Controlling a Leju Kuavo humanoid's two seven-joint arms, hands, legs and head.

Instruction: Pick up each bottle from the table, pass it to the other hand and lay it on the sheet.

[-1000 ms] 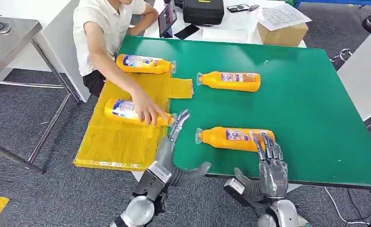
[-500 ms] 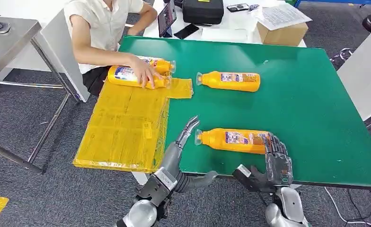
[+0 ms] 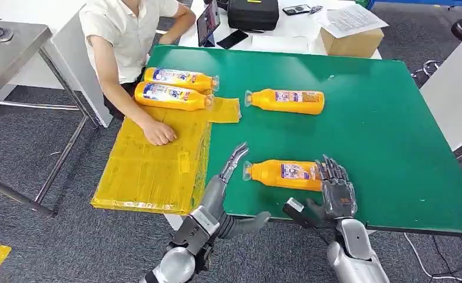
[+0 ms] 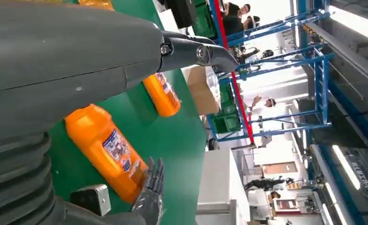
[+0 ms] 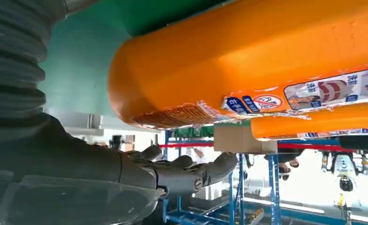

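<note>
right hand (image 3: pixel 333 190) cups the nearest orange bottle's (image 3: pixel 287 174) base without gripping it yet, left hand (image 3: pixel 231 171) spread empty at its nine o'clock.

You see a person (image 3: pixel 125 35) seated at the far left of the green table (image 3: pixel 364 118), one hand resting near. Beyond it sit a cardboard box (image 3: pixel 352 41), black case (image 3: pixel 253 13), tablet (image 3: pixel 208 23) and phone (image 3: pixel 233 39).

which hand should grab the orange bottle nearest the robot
Right. The right hand sits at the base end of the near orange plastic bottle, fingers over it. The left hand is open beside its cap end.
</note>
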